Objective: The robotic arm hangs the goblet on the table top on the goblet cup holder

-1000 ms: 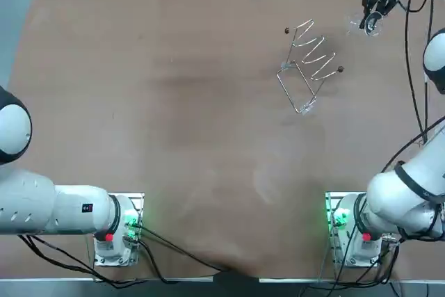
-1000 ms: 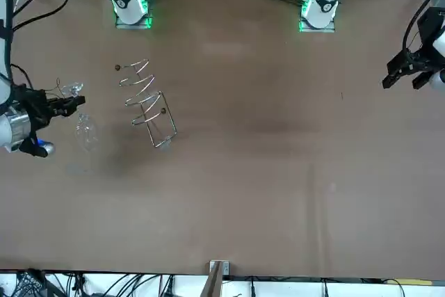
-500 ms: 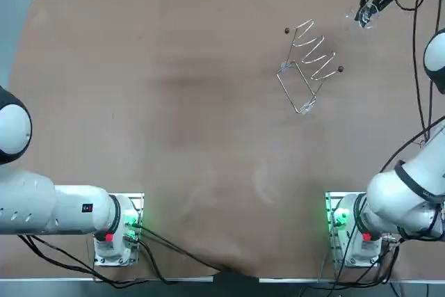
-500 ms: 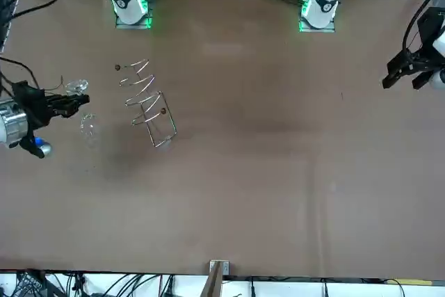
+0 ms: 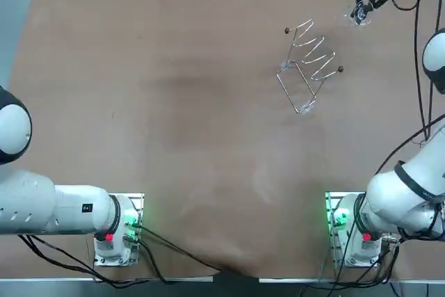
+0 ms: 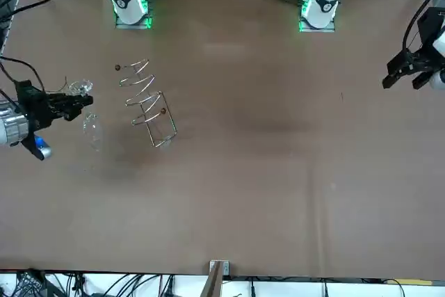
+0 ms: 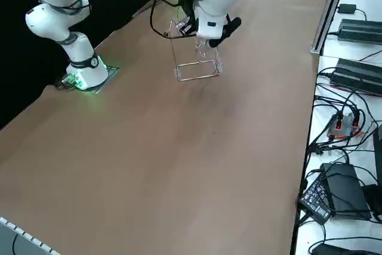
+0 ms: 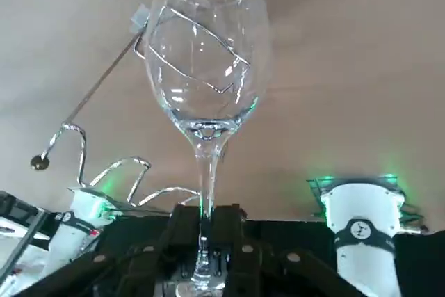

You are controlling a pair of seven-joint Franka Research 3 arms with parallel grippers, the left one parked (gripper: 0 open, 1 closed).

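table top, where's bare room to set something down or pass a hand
Bare: the whole left half of the table, from the goblet cup holder leftward, and the stretch between holder and arm bases. Crowded: the far right corner, where the right gripper holds the goblet beside the holder.

The white, round-shelled right arm (image 5: 407,199) has dark grey seams at its joints. Its square metal base plate (image 5: 335,203) glows green and carries a red button (image 5: 366,237). Thin black cables (image 5: 418,67) trail along the arm. Near the far right corner of the brown table (image 5: 174,102), the black two-finger right gripper (image 5: 363,5) sits on a pale grey wrist ring (image 6: 14,129) with a small blue fitting (image 6: 40,149).
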